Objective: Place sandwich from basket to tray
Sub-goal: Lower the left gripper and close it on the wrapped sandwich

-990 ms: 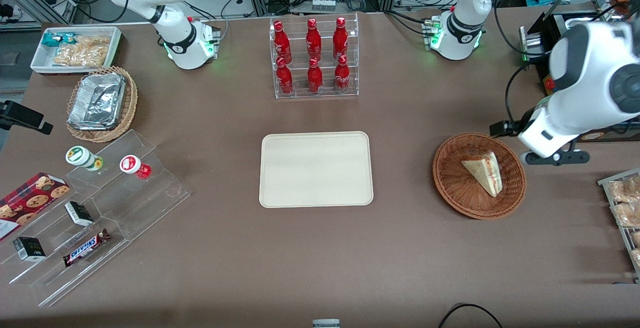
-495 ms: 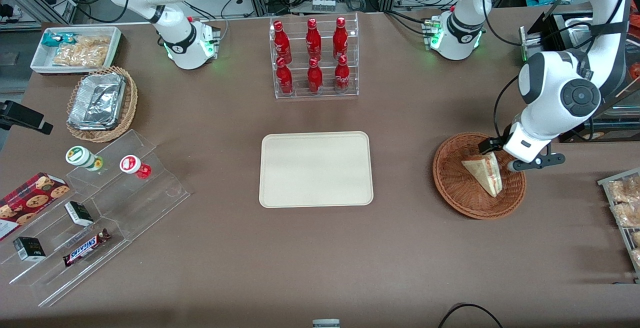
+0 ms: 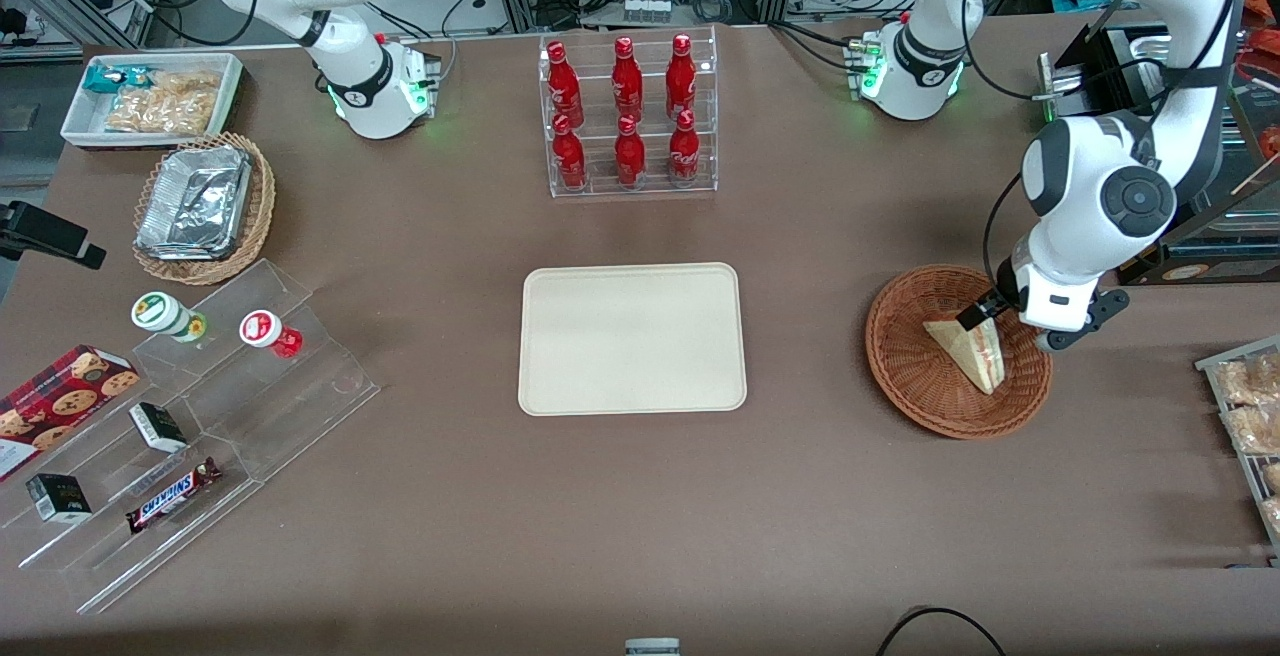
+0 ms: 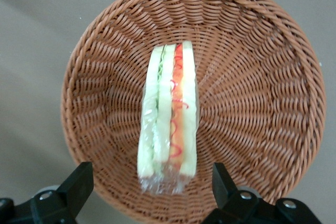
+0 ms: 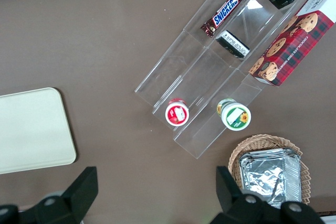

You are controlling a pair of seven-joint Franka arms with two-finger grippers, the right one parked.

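Observation:
The sandwich [image 3: 970,351] [image 4: 169,119], a plastic-wrapped wedge of white bread with red and green filling, lies in the reddish-brown wicker basket [image 3: 915,376] [image 4: 252,77] toward the working arm's end of the table. My gripper [image 3: 1010,321] [image 4: 152,184] hovers over the basket, at the sandwich's end farther from the front camera. It is open, one finger on each side of the wedge and apart from it. The cream tray [image 3: 632,338] [image 5: 31,129] sits bare at the table's middle.
An acrylic rack of red bottles [image 3: 628,114] stands farther from the front camera than the tray. A wire rack of packaged snacks [image 3: 1250,416] sits beside the basket at the table's end. Tiered acrylic shelves [image 3: 190,436], a tan basket with foil container [image 3: 200,206] and a white bin [image 3: 150,98] lie toward the parked arm's end.
My arm has come down over the basket. The gripper now straddles the sandwich's end. The sandwich has not moved.

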